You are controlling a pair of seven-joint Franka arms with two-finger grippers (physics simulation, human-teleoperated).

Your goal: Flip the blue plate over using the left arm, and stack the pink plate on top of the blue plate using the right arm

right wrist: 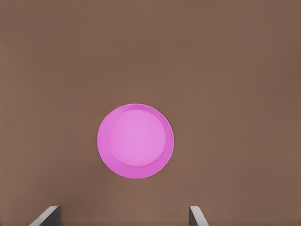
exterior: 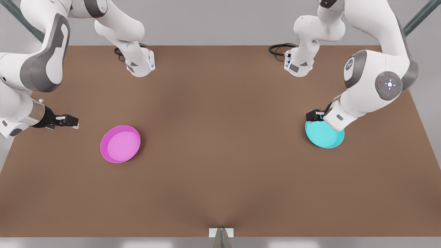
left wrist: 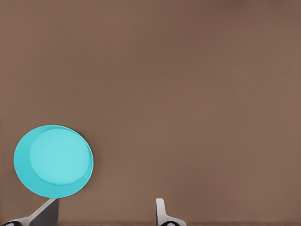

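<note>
A plain brown table [exterior: 220,137] is seen before a grey wall; no writing can be read. Left of the pink plate [exterior: 120,143] in the front view, the right gripper [exterior: 70,121] is held apart from it, fingers [right wrist: 47,215] spread wide. Well right of the pink plate, the blue plate [exterior: 324,135] lies flat, the left gripper [exterior: 315,116] at its rim, fingers [left wrist: 161,210] parted.

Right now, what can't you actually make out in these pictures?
- Blue plate: in the front view the left hand and its wrist cover the far rim, so contact can't be judged.
- Left hand's fingers: cut off by the left wrist view's edge.
- Right hand: its finger gap is too small to read in the front view.
</note>
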